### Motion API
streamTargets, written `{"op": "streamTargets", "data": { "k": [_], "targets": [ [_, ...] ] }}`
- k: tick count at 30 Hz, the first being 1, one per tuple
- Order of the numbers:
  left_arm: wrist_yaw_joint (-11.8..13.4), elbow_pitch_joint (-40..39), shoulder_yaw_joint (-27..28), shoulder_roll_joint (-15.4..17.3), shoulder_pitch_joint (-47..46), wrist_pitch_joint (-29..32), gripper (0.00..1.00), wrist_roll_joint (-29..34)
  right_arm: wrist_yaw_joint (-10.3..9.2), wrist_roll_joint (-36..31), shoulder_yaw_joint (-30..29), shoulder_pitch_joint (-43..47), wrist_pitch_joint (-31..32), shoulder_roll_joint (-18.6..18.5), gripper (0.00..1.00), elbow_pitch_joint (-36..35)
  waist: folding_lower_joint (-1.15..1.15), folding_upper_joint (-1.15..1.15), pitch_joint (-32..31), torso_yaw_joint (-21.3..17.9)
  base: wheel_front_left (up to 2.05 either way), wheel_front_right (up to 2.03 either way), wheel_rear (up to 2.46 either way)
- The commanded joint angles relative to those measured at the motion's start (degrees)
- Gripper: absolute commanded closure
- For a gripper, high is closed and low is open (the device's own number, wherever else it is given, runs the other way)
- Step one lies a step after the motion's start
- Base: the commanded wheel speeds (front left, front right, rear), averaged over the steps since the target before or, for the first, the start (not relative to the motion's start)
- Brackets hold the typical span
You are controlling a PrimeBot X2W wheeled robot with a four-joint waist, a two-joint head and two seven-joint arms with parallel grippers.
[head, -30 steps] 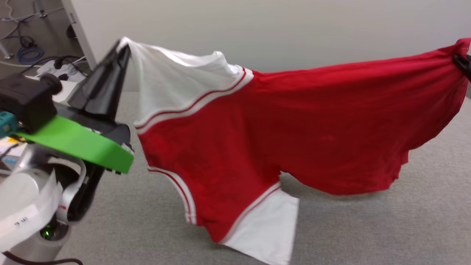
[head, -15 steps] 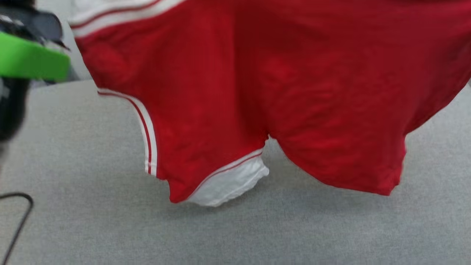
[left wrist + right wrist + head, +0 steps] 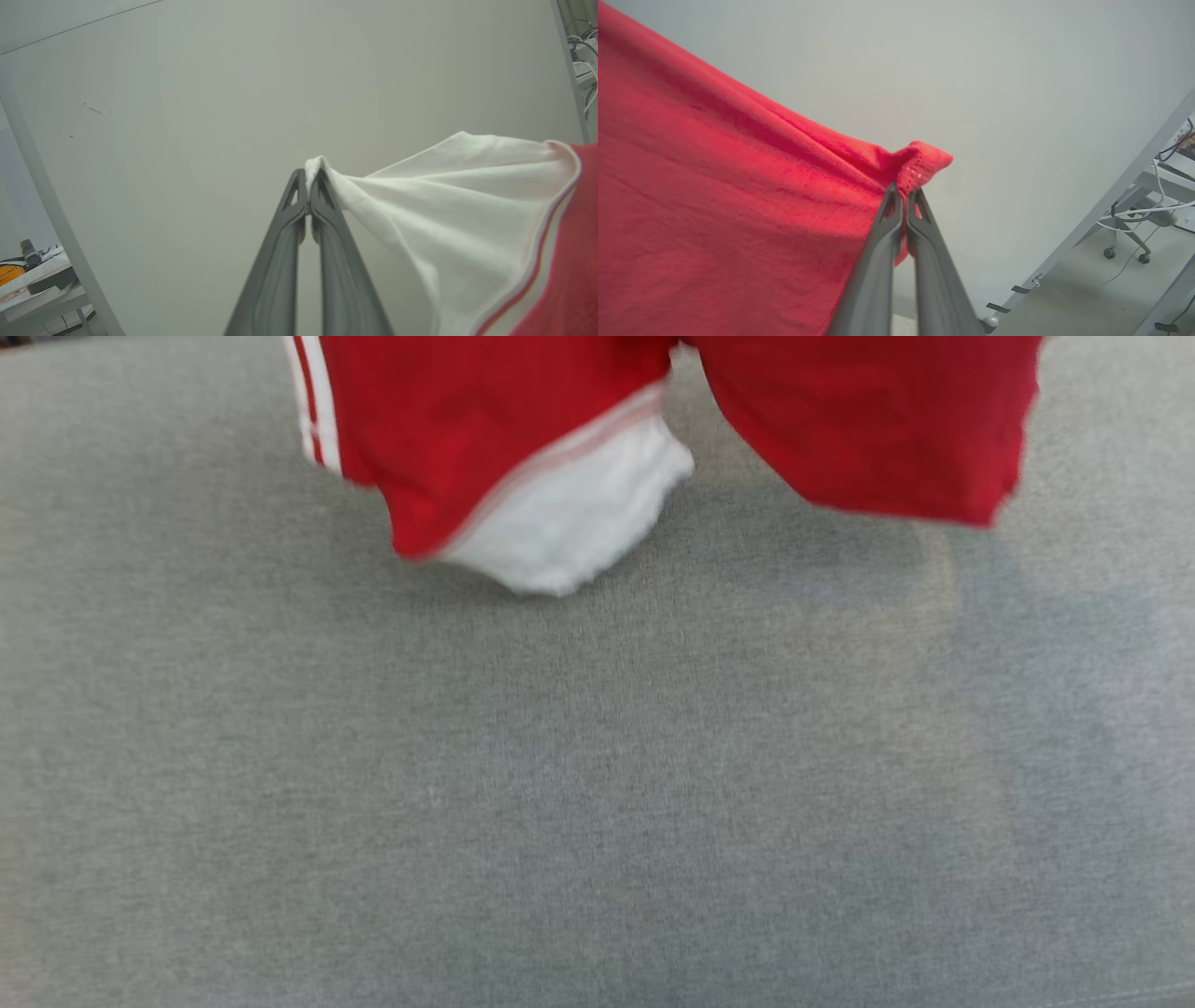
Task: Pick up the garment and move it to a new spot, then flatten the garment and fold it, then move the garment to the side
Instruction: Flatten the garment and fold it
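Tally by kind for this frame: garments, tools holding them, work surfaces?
Red jersey shirt with white sleeves: 1
Dark two-finger tools shut on it: 2 (left tool, right tool)
Grey fabric surface: 1
Total: 4

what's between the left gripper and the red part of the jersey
The jersey's white sleeve, its edge pinched in the left gripper, then the striped armhole trim just before the red cloth. It shows in the left wrist view.

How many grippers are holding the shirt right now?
2. The left gripper is shut on the garment at a white sleeve; the right gripper is shut on a red edge.
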Motion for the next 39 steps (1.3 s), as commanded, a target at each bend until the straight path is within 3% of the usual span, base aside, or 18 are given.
{"op": "streamTargets", "data": {
  "k": [1, 11, 18, 26, 31, 39],
  "targets": [
    [-0.8, 3.1, -0.4, -0.3, -4.1, -0.4, 1.0, 1.7, -0.1, -1.3, 1.2, -3.2, -1.5, 0.2, 1.0, 2.6, -0.01, 0.0, 10.3, -1.6, 0.0, 0.0, 0.0],
    [-3.3, 27.9, -4.6, -7.5, -30.4, -9.4, 1.0, 9.9, -0.1, -9.5, 4.7, -24.5, -14.6, 7.8, 1.0, 23.6, -0.01, 0.0, 18.0, -1.9, 0.0, 0.0, 0.0],
    [-4.1, 40.2, -7.0, -10.1, -35.8, -18.6, 1.0, 10.9, -0.1, -16.8, 2.9, -31.4, -23.1, 15.3, 1.0, 36.4, -0.01, 0.0, 20.3, -0.8, 0.0, 0.0, 0.0],
    [-4.4, 44.7, -10.0, -11.8, -25.2, -25.8, 1.0, 7.1, -0.1, -20.1, 4.1, -29.7, -31.7, 20.4, 1.0, 44.3, -0.01, 0.0, 20.3, 1.5, 0.0, 0.0, 0.0],
    [-4.4, 40.0, -12.9, -11.4, -14.2, -26.6, 1.0, 3.6, -0.1, -20.4, 7.0, -25.6, -35.7, 22.1, 1.0, 47.2, -0.01, 0.0, 18.5, 2.6, 0.0, 0.0, 0.0],
    [-4.3, 28.7, -10.3, -11.4, 7.5, -26.6, 1.0, 2.8, -0.1, -16.8, 10.8, -14.8, -39.1, 22.9, 1.0, 49.4, -0.01, 0.0, 12.2, 4.7, 0.0, 0.0, 0.0]
  ]
}}
